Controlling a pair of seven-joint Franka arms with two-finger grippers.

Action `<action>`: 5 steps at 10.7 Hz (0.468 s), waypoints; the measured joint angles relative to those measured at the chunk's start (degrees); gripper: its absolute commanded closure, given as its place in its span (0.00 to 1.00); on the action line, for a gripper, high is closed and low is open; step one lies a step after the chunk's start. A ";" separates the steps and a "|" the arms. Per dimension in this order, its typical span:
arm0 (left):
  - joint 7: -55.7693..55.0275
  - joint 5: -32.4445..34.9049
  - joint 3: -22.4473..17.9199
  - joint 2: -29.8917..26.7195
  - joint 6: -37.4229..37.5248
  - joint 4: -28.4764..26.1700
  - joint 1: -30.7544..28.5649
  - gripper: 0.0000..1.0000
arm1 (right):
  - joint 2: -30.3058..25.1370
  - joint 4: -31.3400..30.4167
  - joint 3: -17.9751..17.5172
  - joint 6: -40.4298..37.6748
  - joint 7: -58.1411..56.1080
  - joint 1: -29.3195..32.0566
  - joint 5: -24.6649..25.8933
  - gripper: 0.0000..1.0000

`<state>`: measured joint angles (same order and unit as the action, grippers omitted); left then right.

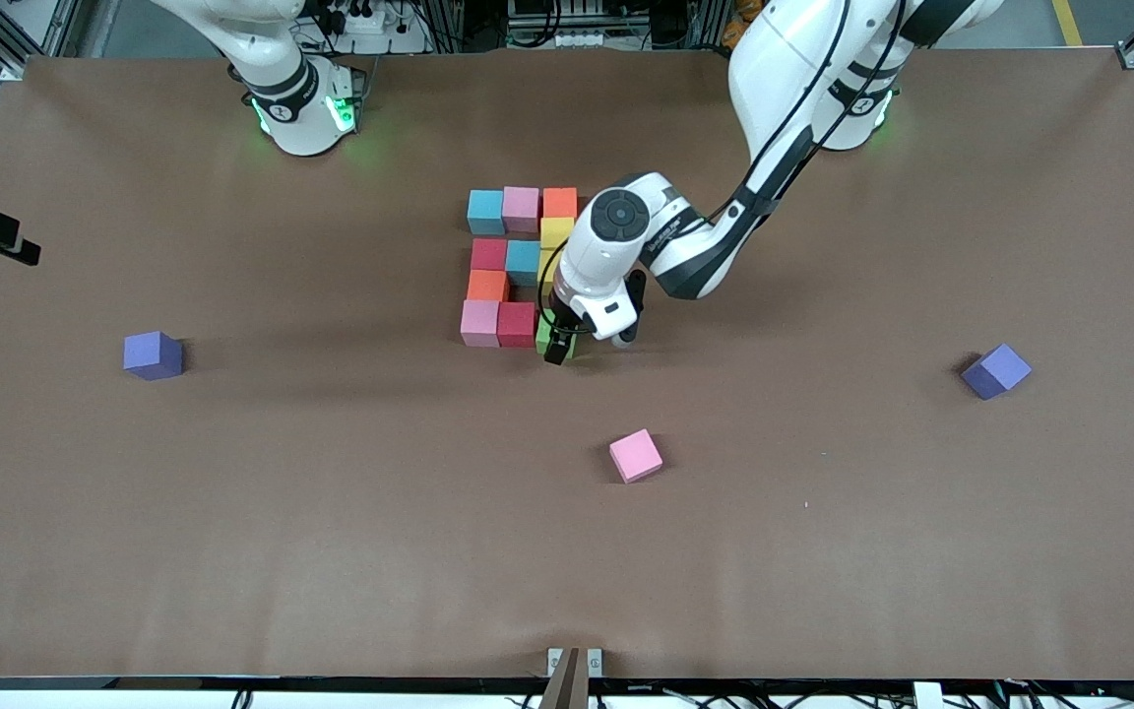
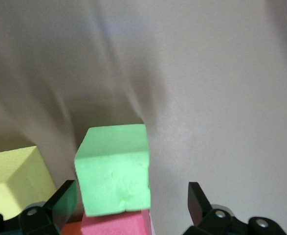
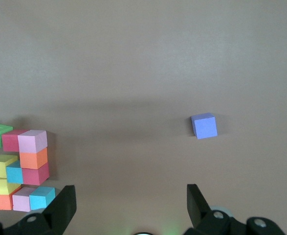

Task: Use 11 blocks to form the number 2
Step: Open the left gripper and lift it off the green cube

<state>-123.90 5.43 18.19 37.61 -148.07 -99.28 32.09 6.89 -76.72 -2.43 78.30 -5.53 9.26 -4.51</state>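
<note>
The blocks lie in a digit 2 at the table's middle. Its top row is blue (image 1: 485, 211), pink (image 1: 521, 208) and orange (image 1: 559, 202). Below come a yellow block (image 1: 556, 232), then red (image 1: 489, 254) and blue (image 1: 524, 261), then orange (image 1: 487, 286). The bottom row is pink (image 1: 479, 322), red (image 1: 517, 323) and a green block (image 1: 547, 336). My left gripper (image 1: 559, 347) stands open around the green block (image 2: 114, 166), one finger (image 2: 65, 198) close beside it, the other well apart. My right gripper (image 3: 131, 196) waits high up, open and empty.
A loose pink block (image 1: 636, 455) lies nearer the front camera than the digit. One purple cube (image 1: 153, 354) sits toward the right arm's end of the table, another purple cube (image 1: 996, 370) toward the left arm's end.
</note>
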 measured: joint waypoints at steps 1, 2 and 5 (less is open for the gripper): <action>2.34 0.09 -0.03 -1.71 1.67 0.13 -0.07 0.00 | 0.00 0.01 -0.01 -0.02 0.00 -0.14 0.03 0.00; 4.49 0.10 -0.11 -3.52 3.20 0.23 -0.34 0.00 | 0.00 0.01 -0.02 -0.04 0.00 -0.15 0.04 0.00; 11.03 0.14 -0.36 -7.94 7.97 0.22 -2.03 0.00 | 0.00 0.01 -0.10 -0.06 -0.01 -0.37 0.04 0.00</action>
<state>-112.87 5.57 17.83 29.67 -140.10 -99.06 30.06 6.89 -76.71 -2.53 78.24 -5.54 8.88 -4.47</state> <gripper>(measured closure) 0.000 0.000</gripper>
